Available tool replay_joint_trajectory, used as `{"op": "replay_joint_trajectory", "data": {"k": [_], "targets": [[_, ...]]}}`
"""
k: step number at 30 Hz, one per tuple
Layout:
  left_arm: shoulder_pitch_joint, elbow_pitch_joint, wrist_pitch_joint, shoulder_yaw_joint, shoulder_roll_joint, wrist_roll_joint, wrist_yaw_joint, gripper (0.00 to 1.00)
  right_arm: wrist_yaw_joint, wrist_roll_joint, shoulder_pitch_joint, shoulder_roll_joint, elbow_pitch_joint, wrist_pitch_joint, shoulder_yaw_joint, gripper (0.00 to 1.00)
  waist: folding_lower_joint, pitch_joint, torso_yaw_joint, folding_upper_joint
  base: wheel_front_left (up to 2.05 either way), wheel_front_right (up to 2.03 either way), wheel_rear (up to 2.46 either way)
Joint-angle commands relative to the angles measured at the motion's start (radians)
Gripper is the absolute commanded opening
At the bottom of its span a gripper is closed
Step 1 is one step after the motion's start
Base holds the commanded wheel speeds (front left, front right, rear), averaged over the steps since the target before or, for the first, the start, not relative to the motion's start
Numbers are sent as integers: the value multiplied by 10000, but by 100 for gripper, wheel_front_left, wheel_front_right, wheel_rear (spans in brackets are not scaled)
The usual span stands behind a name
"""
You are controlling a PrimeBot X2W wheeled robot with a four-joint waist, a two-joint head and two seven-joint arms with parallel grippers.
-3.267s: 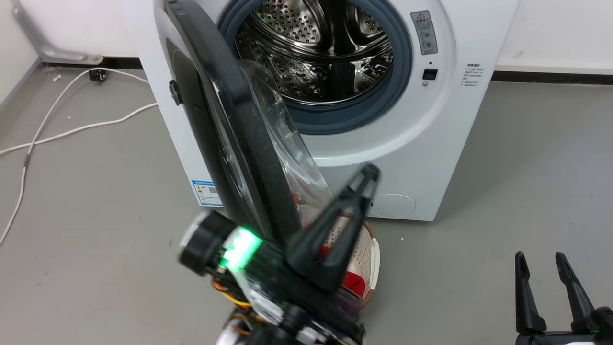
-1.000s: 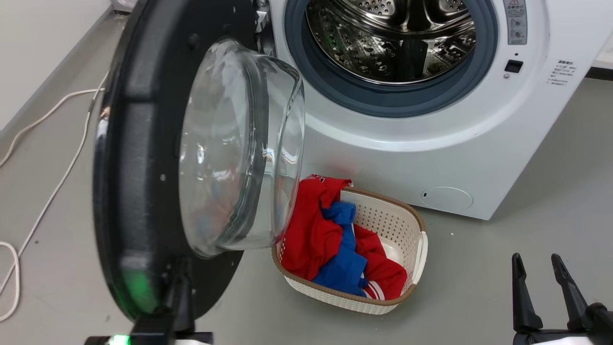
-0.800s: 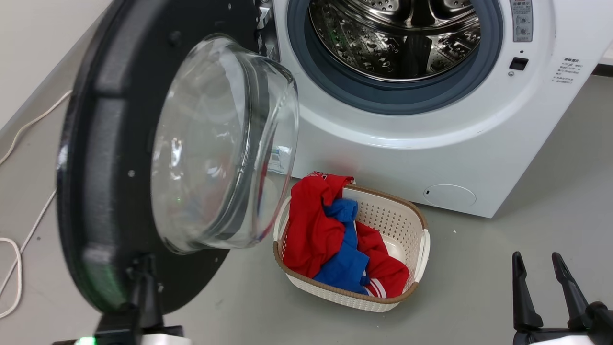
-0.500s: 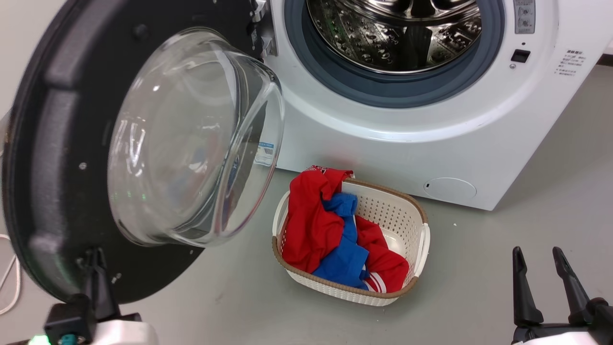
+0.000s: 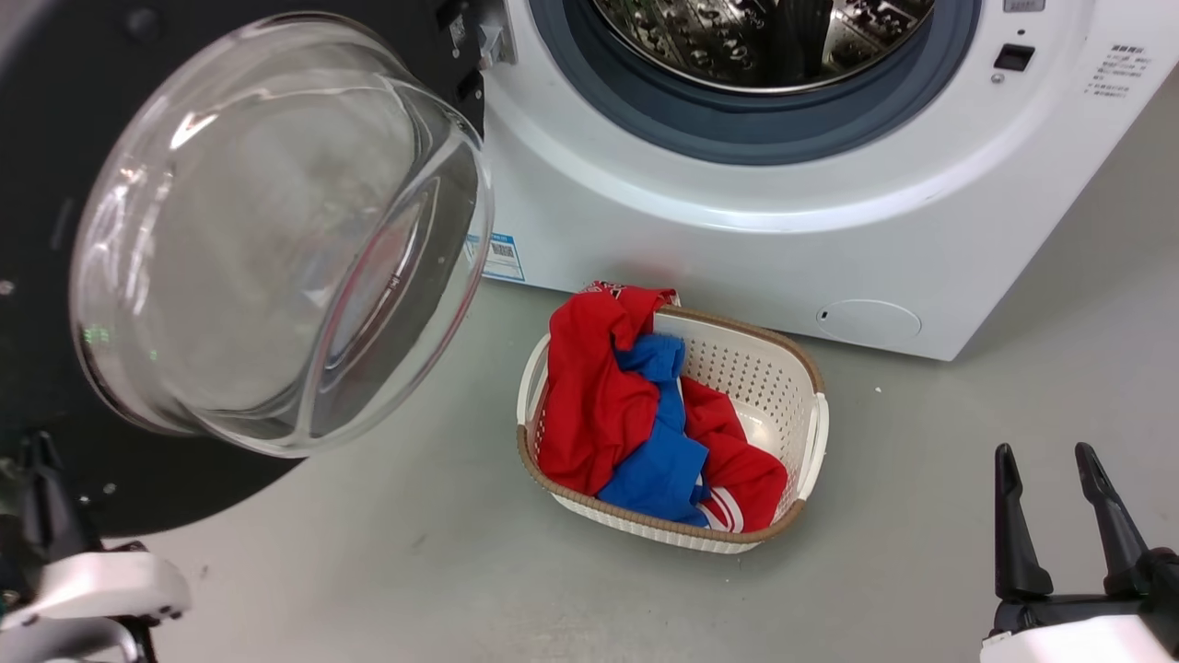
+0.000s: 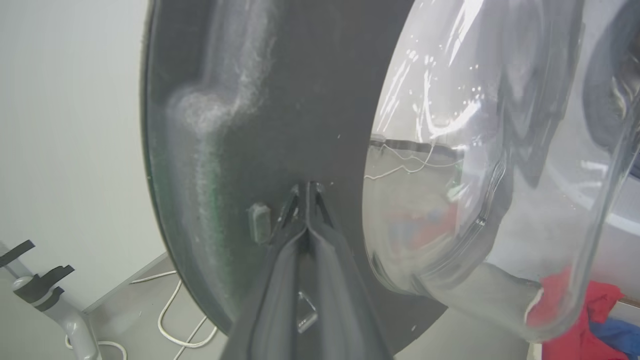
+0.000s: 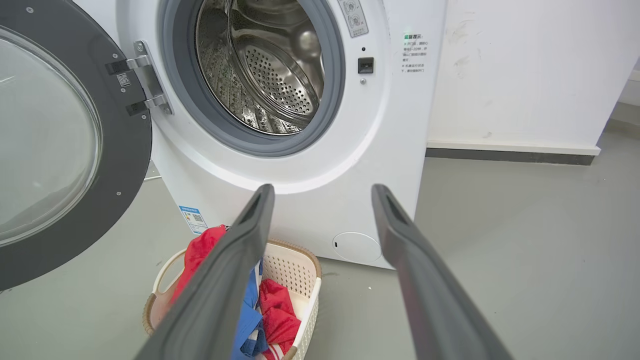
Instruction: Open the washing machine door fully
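One washer [image 5: 737, 249], one door [image 7: 130, 165], one drum [image 7: 270, 75]. One basket [image 5: 737, 368], holding one blue garment [image 5: 659, 470] and red cloth [image 5: 589, 405], pieces not countable. One label [image 5: 502, 258], one round cap [image 5: 868, 319]. Two grippers: left gripper [image 6: 306, 192], right gripper [image 7: 322, 192], two fingers [image 7: 240, 260] each.

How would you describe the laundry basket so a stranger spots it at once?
Find the white washing machine with its round black door swung open. On the grey floor in front of it sits the basket: white, perforated, brown-rimmed, the one thing holding red and blue clothes.
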Motion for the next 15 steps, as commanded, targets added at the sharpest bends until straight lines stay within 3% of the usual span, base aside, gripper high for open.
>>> {"op": "replay_joint_trajectory", "data": {"k": [1, 15], "targets": [[-307, 180, -23, 330, 172, -76, -25, 0, 0, -49, -136, 13, -56, -19, -15, 100, 0, 140, -42, 0, 0, 0, 0], [-1780, 1795, -23, 1607, 1009, -110, -634, 0, 0, -300, -498, 11, -189, -18, 12, 100, 0, 755, -184, 0, 0, 0, 0]]}}
